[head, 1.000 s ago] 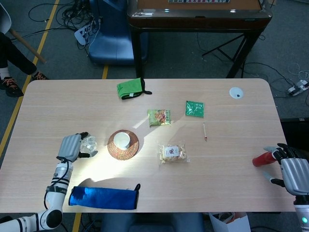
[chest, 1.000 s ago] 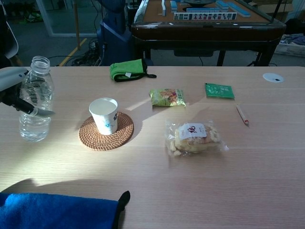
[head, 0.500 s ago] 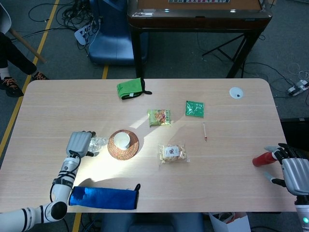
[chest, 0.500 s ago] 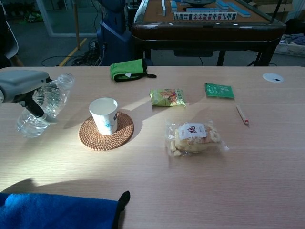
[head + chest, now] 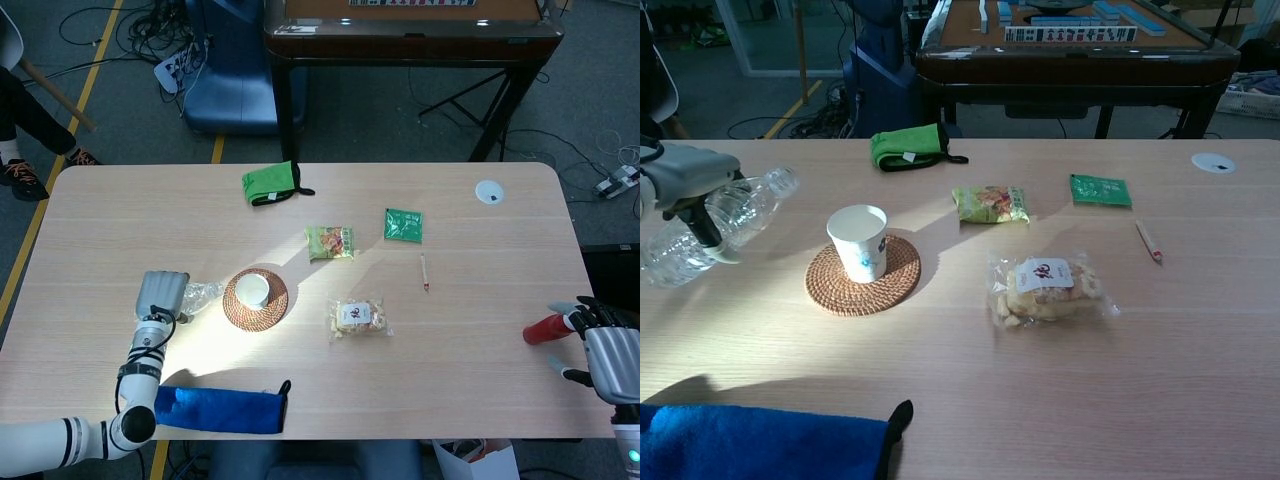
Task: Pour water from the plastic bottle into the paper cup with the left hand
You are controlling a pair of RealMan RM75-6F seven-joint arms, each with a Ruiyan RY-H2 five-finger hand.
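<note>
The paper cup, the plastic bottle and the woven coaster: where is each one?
paper cup (image 5: 859, 243), chest view, its side wall.
plastic bottle (image 5: 732, 213), chest view, its clear body.
woven coaster (image 5: 862, 289), chest view, its front rim.

The left hand (image 5: 162, 296) is raised over the near left of the table, its back turned up toward the head camera, fingers wrapped round the bottle (image 5: 715, 225) and holding it tipped far over, neck toward the middle. Its white forearm runs back to the near edge. The right hand (image 5: 604, 347) is held up over the far right edge, fingers spread and slightly bent, holding nothing, fingertips just beside a red object (image 5: 544, 329)
</note>
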